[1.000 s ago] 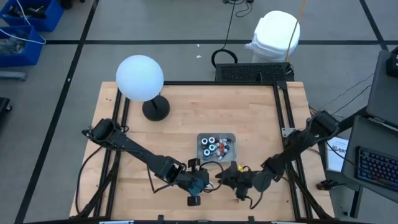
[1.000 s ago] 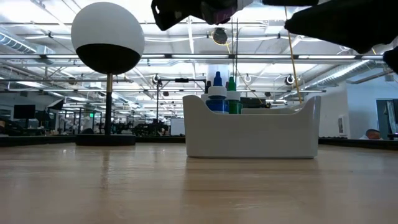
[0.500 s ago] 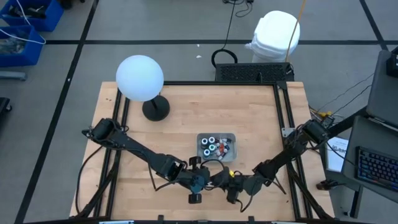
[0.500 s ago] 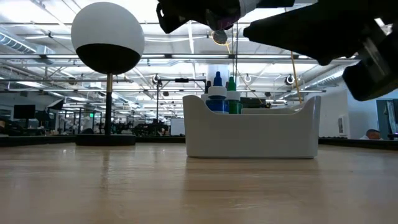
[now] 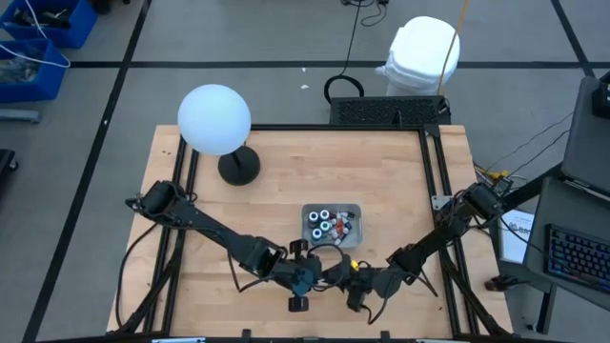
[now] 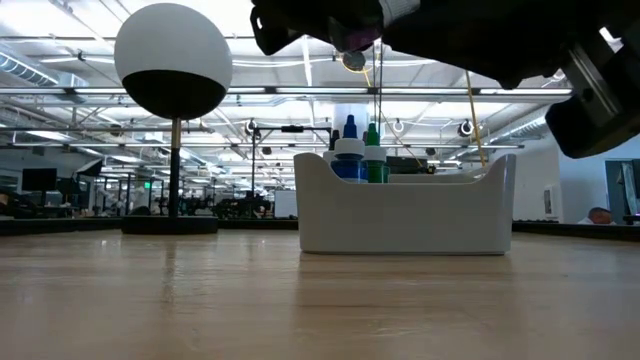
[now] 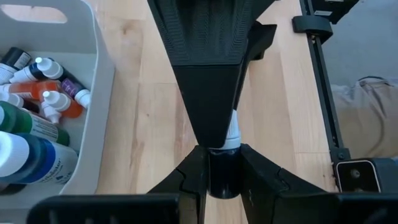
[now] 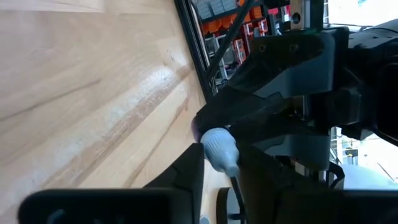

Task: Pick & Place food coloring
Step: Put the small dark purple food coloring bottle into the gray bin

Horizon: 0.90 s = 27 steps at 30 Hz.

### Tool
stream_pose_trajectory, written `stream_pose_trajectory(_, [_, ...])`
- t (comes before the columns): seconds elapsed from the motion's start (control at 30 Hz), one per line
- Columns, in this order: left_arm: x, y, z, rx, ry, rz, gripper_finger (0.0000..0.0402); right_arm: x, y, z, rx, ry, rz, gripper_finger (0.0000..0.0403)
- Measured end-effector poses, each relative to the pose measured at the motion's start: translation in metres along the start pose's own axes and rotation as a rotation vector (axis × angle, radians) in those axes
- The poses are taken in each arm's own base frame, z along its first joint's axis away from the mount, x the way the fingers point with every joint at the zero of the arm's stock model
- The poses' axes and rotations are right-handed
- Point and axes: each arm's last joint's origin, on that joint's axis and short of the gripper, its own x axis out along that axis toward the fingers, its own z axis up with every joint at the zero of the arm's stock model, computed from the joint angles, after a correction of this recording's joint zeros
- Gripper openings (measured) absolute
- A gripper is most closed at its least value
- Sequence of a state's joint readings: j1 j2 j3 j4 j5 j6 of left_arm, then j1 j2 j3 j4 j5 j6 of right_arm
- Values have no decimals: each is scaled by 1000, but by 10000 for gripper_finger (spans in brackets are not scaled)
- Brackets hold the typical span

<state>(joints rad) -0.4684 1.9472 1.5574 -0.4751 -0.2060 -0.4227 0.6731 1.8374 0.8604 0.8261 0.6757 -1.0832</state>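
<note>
A small dark food coloring bottle (image 7: 222, 177) with a white cap (image 7: 231, 134) hangs above the table's near middle, between my two grippers. My left gripper (image 7: 222, 163) (image 5: 313, 276) is shut on its body. My right gripper (image 8: 219, 167) (image 5: 341, 277) meets it from the other side and is shut on the cap. More food coloring bottles (image 7: 37, 124) stand and lie in the pale tray (image 5: 355, 208) just beyond, toward the far edge; their tops (image 6: 358, 150) show over the tray's wall (image 6: 405, 215). My left gripper pinches the dark body (image 7: 222, 183) of the bottle between its two fingers, slanting down from the table's left. The bottle lies along the fingers, cap end away from the gripper, lifted clear of the table. My right gripper pinches the white cap (image 8: 216, 144) between its two fingers (image 8: 189, 167), coming about level from the table's right. The cap's tip points back between the fingers. The bottle's dark body (image 8: 200, 127) sticks out beyond them into my left gripper.
A lamp with a white globe (image 5: 214, 119) on a dark round foot (image 5: 238, 168) stands at the table's far left. Bare wood lies to the left and right of the tray and along the near edge. Black frame rails (image 5: 434, 181) run along the table's sides.
My right gripper has moved toward the table's left and a little down, up to the bottle in my left gripper, and has rolled slightly; over the last half second it has stayed put. The bottle has kept its place.
</note>
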Motion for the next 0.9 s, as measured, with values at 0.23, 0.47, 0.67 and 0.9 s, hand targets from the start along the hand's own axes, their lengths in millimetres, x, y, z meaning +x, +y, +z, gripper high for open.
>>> stream_pose_trajectory(0.23, [1,2,1,-3,2,0,74,0,0,0,6,1,2,60])
stream_pose_trajectory(0.47, [1,2,1,14,1,-3,75,0,1,0,21,-18,13,57])
stream_pose_trajectory(0.67, [-1,-4,0,67,-14,-9,135,0,1,1,26,-20,18,54])
stream_pose_trajectory(0.9, [-12,-7,-3,163,13,-8,263,0,2,0,18,-15,27,47])
